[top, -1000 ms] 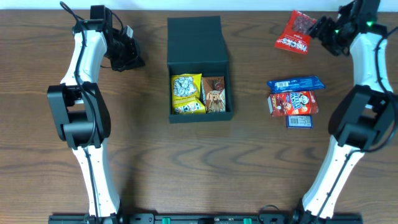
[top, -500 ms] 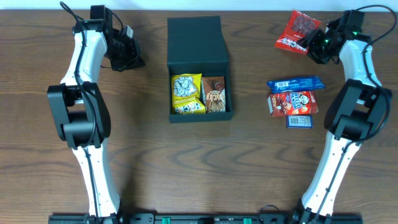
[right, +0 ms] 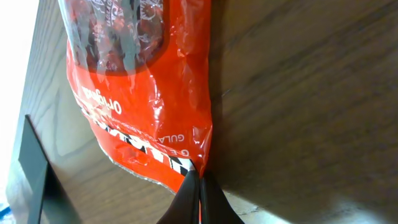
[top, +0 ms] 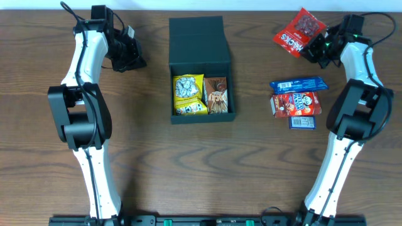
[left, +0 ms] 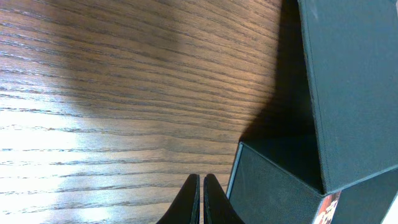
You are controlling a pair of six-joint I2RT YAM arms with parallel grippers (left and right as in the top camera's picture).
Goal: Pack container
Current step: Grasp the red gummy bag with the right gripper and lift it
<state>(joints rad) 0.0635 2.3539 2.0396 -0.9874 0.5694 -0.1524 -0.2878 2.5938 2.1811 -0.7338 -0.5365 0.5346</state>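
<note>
Overhead: container [top: 196,41] sits mid-surface [top: 264,176], lid flap folded back so the tray is open for loading. Yellow packet [top: 189,94] & brown packet [top: 216,95] lie side by side inside. Right arm is stretched to the far right corner, right end effector [top: 313,48] at the edge of the red packet [top: 300,31]. Left arm is bent, left end effector [top: 137,61] left of the box, apart from it.

Left wrist: jaws shut, nothing between them, over bare wood near the container wall.

Right wrist: jaws pinched on the red packet's crimped seam, prob. a grip for carrying it to the box.
</note>
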